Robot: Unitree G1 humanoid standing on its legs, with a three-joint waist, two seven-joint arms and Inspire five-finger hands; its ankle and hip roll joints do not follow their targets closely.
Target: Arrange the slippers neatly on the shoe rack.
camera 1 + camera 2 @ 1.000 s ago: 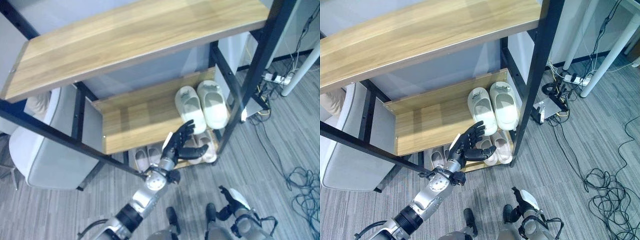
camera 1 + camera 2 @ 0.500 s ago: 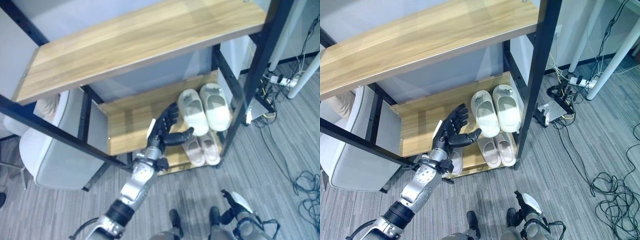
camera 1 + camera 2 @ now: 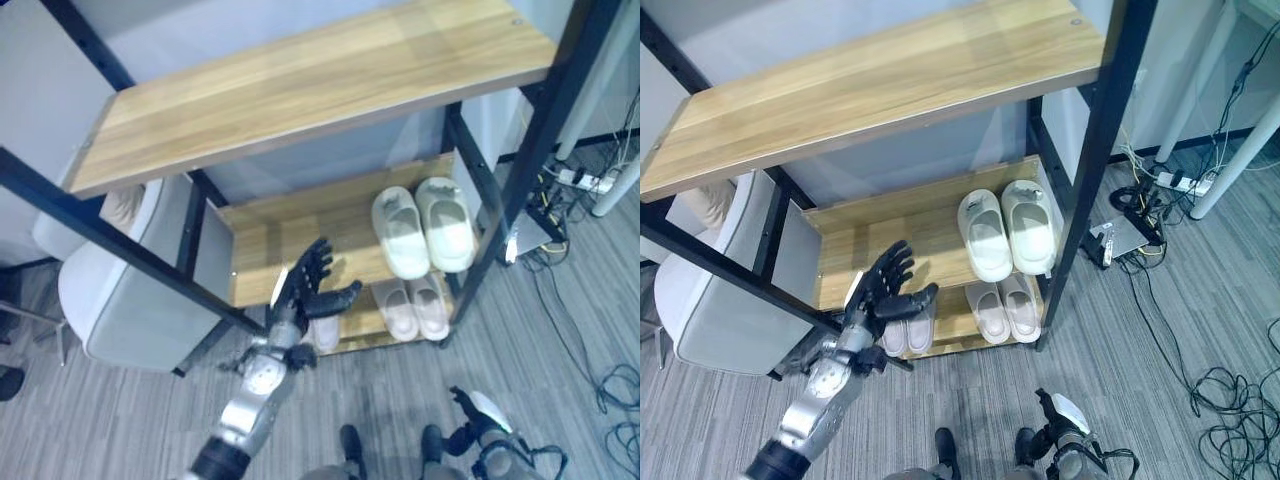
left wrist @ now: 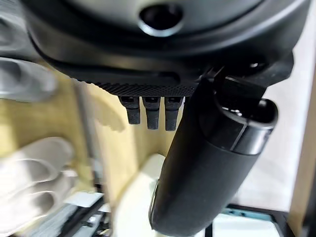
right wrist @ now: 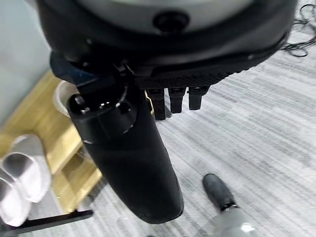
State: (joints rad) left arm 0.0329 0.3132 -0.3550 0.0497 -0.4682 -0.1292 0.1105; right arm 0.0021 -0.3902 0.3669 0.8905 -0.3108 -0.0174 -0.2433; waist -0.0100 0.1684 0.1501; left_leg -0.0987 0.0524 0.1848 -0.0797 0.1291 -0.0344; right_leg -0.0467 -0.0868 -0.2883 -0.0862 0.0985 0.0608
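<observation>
While splayed and empty, left hand (image 3: 883,289) at middle shelf's (image 3: 845,272) front edge, beside white slippers (image 3: 1007,231).

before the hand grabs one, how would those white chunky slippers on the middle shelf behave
The white chunky foam-looking slippers probably weigh little for their bulk. Their thick, moulded shape suggests they would stay stiff, not flop. Lying flat on the wooden middle shelf, they would likely slide rather than tip.

Silver-grey, jointed left arm (image 3: 818,398) ending in black left hand (image 3: 883,287) with slim segmented fingers (image 3: 318,255). Right hand (image 5: 143,98): black too, thick smooth thumb, round screw recess above.
</observation>
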